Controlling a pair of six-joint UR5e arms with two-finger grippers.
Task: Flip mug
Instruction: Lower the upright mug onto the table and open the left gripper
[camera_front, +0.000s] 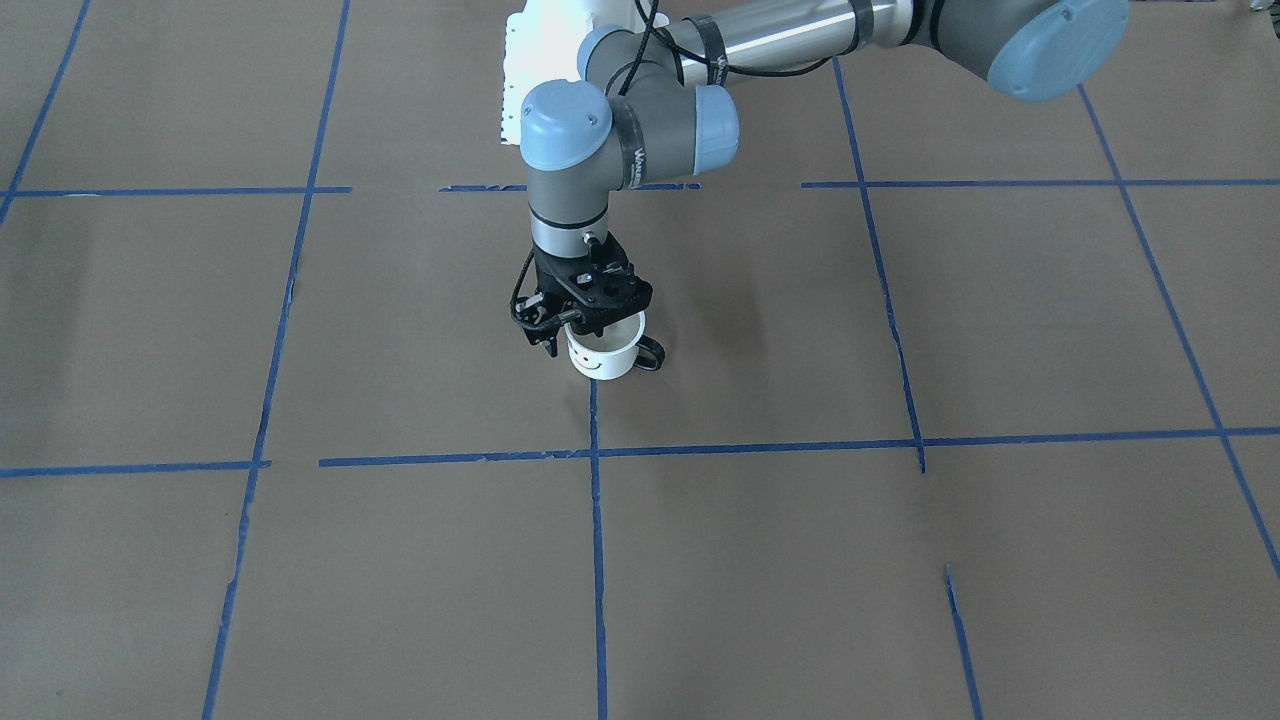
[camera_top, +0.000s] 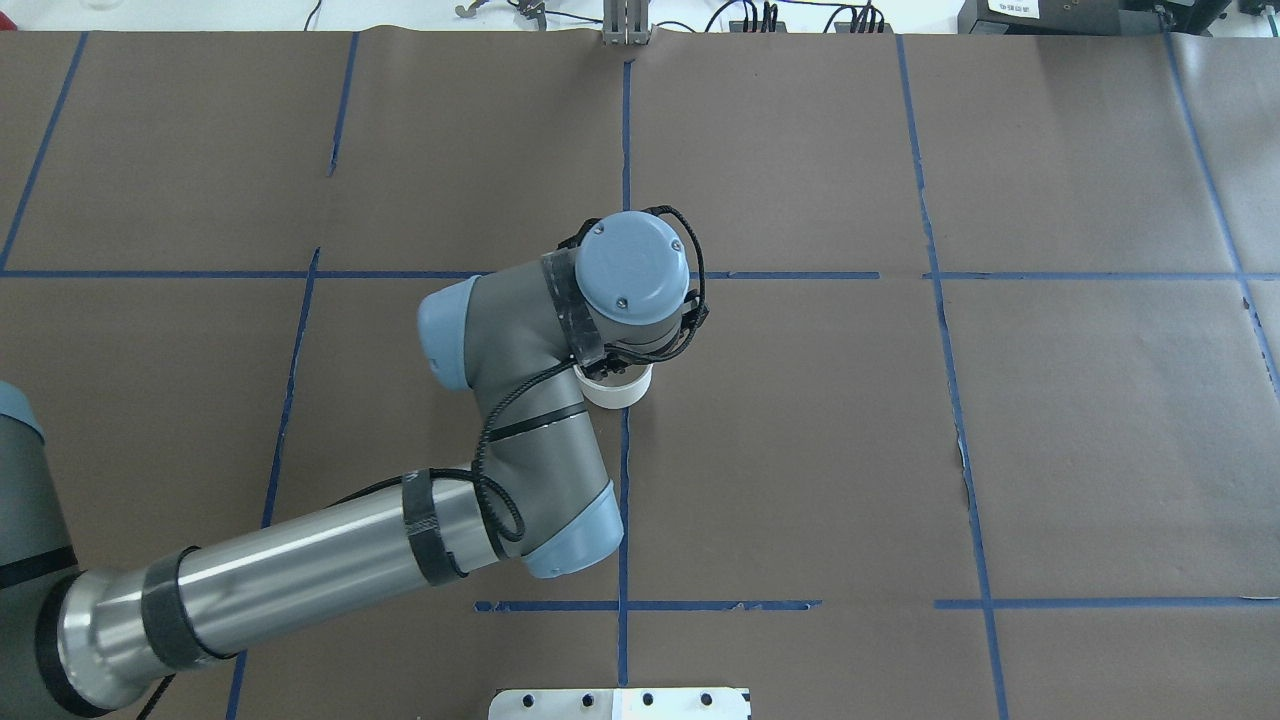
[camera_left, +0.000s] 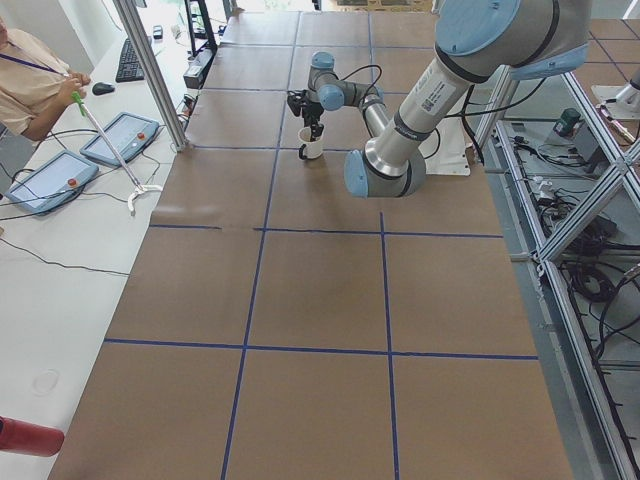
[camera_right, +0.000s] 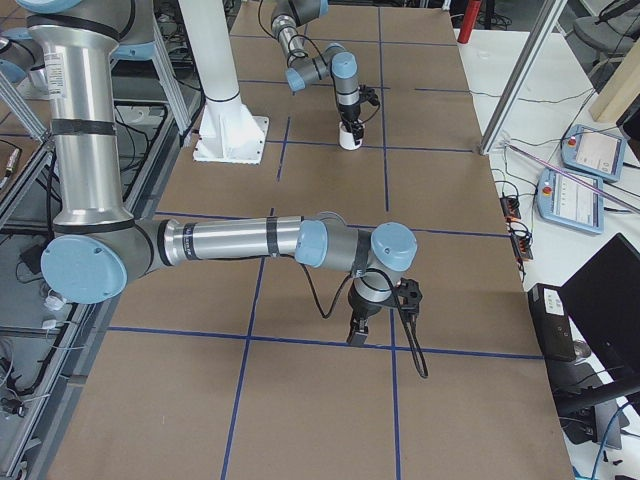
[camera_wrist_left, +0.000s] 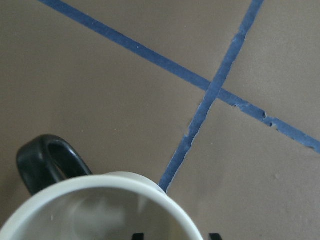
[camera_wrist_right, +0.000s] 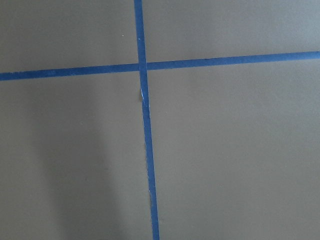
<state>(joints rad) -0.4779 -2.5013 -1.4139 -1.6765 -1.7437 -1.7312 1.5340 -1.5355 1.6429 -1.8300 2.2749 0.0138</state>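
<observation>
The white mug (camera_front: 605, 358) stands upright on the brown table, mouth up, smiley face toward the front-facing camera, black handle (camera_front: 652, 353) on that view's right. My left gripper (camera_front: 567, 335) points straight down at the mug's rim. Its fingers stand apart, one outside the wall and one over the inside. In the left wrist view the mug's white rim and inside (camera_wrist_left: 100, 210) fill the bottom, with the handle (camera_wrist_left: 47, 160) at left. From overhead the wrist hides most of the mug (camera_top: 615, 392). My right gripper (camera_right: 357, 335) hangs high over bare table, far from the mug; it is wide open.
Blue tape lines (camera_front: 596, 560) divide the table into squares. The white arm base plate (camera_top: 620, 703) sits at the near edge. An operator (camera_left: 30, 80) and control tablets (camera_left: 120, 137) are beside the table's far side.
</observation>
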